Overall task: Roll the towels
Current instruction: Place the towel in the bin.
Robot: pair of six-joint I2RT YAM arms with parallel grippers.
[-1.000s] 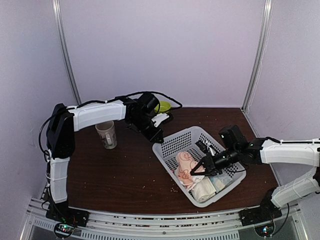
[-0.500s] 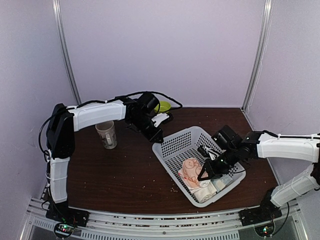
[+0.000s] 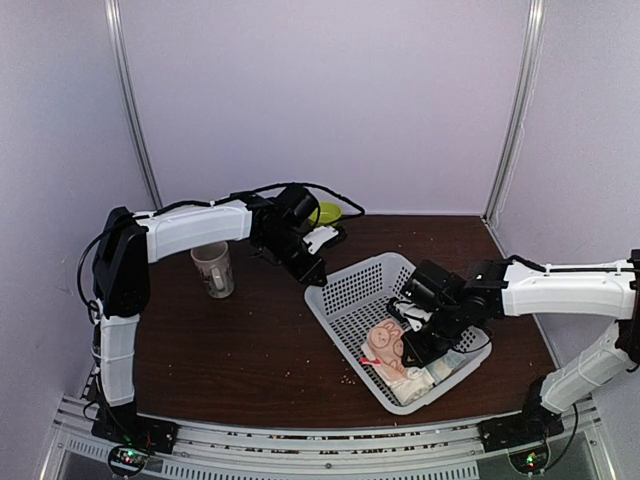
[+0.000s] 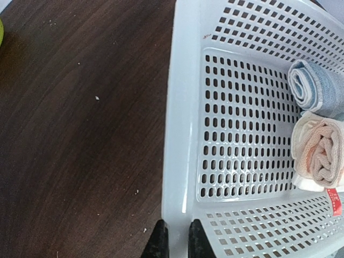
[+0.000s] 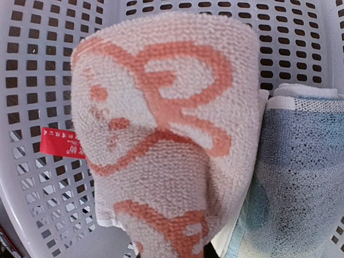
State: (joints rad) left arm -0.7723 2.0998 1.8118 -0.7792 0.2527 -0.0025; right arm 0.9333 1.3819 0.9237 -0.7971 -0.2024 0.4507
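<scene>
Three rolled towels lie in the white basket (image 3: 345, 290), which sits toward 4 o'clock on the tabletop (image 3: 240, 350). All three are crowded into the basket's 5 o'clock end.

The pink towel (image 3: 385, 343) is pale terry with salmon looping marks, wound into a fat roll. A red tag (image 5: 60, 144) sticks out at its 9 o'clock side in the right wrist view.

The blue towel (image 5: 298, 161) is a grey-blue roll with a pale edge, pressed against the pink one at its 3 o'clock side.

The cream towel (image 3: 410, 383) is a plain pale roll, lying just at 5 o'clock of the pink one by the basket's near wall.
</scene>
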